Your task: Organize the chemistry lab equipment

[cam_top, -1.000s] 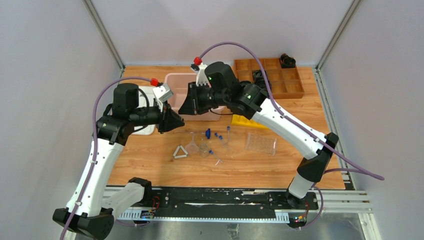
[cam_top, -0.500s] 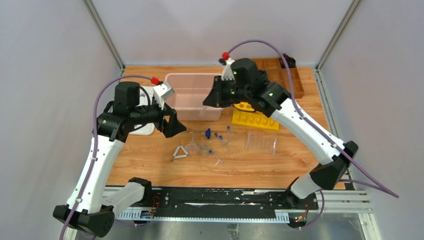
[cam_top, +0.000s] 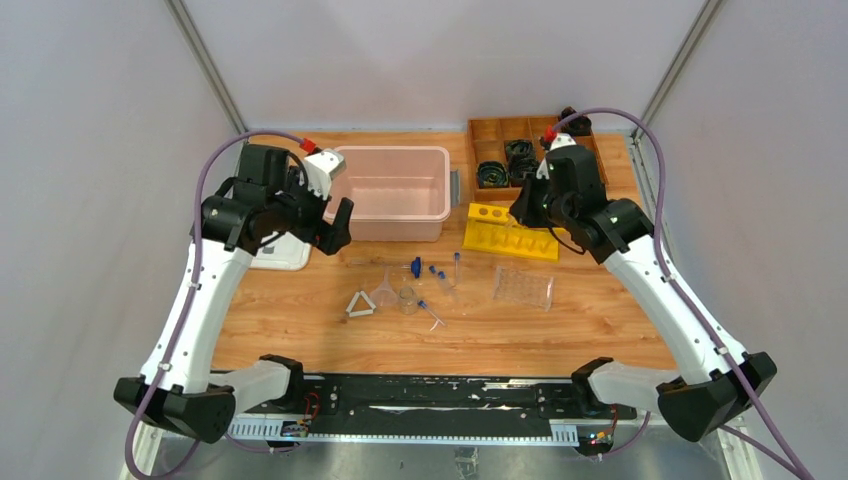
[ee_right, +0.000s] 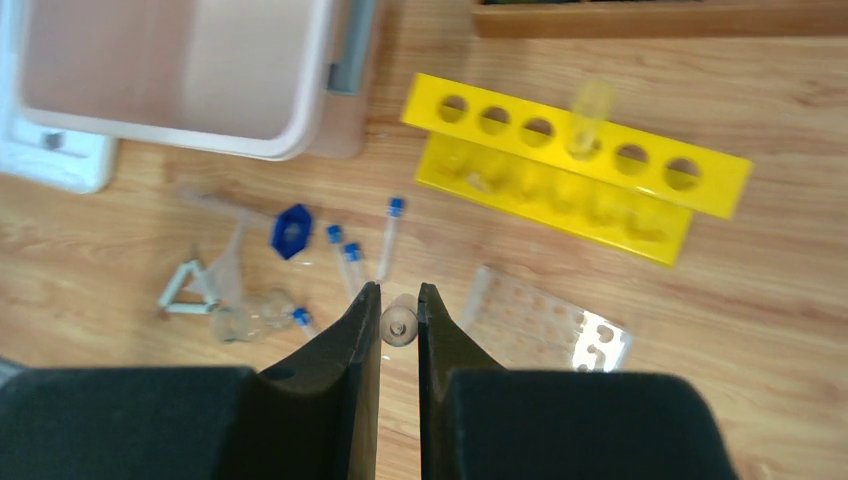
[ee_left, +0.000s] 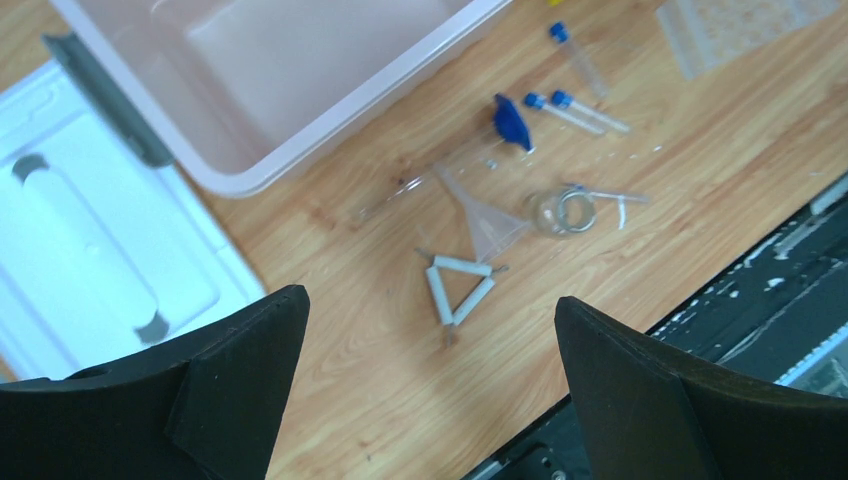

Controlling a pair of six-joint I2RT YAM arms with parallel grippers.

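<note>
Wooden table (ee_right: 750, 300) under right gripper (ee_right: 400, 292) with small tube (ee_right: 400, 323)

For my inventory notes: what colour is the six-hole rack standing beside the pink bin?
Yellow. The rack shows best in the right wrist view.

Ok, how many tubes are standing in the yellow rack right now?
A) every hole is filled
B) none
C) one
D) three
C: the right wrist view shows a single clear tube upright in one hole of the yellow rack, with the other holes open.
</note>
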